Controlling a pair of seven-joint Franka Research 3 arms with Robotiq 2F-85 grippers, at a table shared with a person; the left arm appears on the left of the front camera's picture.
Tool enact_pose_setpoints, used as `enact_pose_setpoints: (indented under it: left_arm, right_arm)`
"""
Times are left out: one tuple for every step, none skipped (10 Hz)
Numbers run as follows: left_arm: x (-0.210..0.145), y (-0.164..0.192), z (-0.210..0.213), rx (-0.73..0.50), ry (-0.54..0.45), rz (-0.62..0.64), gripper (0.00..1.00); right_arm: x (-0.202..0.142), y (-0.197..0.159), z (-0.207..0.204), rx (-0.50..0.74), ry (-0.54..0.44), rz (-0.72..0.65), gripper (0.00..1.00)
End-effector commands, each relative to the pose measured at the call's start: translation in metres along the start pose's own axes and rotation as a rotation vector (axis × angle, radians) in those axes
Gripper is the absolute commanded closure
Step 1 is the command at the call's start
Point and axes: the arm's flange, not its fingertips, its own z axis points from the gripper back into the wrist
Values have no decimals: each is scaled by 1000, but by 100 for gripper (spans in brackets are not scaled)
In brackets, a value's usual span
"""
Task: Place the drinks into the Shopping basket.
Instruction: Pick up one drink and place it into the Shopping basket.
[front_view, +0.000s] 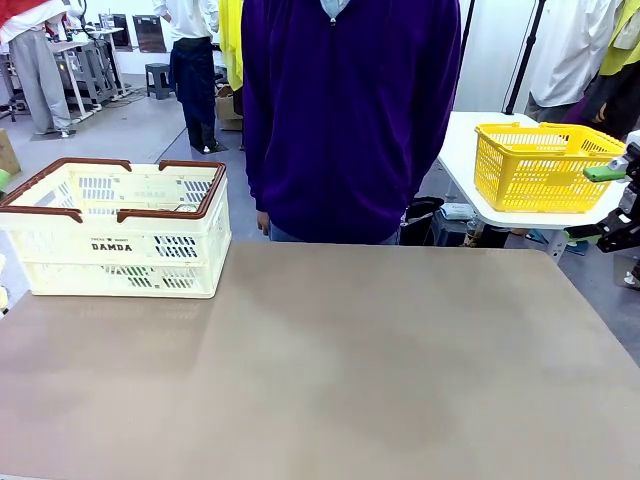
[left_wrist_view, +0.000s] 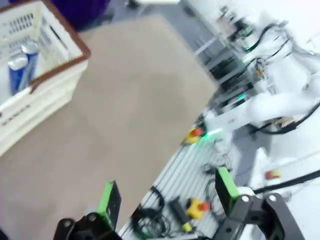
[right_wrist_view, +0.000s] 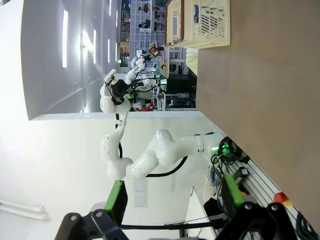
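Cream basket (front_view: 120, 232) at ten o'clock on the tan worktop (front_view: 330, 370), two blue cans (left_wrist_view: 22, 65) standing inside it, left claw (left_wrist_view: 167, 200) released and empty, right claw (right_wrist_view: 175, 200) released, empty, off the worktop edge

The Shopping basket (front_view: 120, 235) is seen on the worktop (front_view: 330, 370) at its far left corner in the front view. It is a cream-white slotted plastic crate with a brown rim and brown handles, standing upright, with "DAMDA" printed in dark letters on its near side.

In the left wrist view, 2 slim cans with silver tops are seen inside the Shopping basket (left_wrist_view: 45, 85), lying close beside each other against its inner wall. Both cans (left_wrist_view: 21, 67) appear blue there; the picture is blurred, so lettering cannot be read and a green can cannot be made out.

In the right wrist view, the Shopping basket (right_wrist_view: 200, 25) is seen sideways at the far end of the worktop.
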Motion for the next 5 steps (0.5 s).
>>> enact_pose_setpoints:
  left_arm:
    - [33,56,20,-434,-274,412,0]
    - [35,84,26,-610,-245,477,0]
    - [40,108,24,-710,-259,590,0]
    - [9,55,28,-250,-124,175,0]
    - [9,55,28,-250,-124,175,0]
  right_arm:
    - [-2,3,1,-10,14,-13,0]
    - [-2,3,1,-10,14,-13,0]
    - [-2,3,1,-10,14,-13,0]
    - [-2,3,1,-10,14,-13,0]
    - [-2,3,1,-10,14,-13,0]
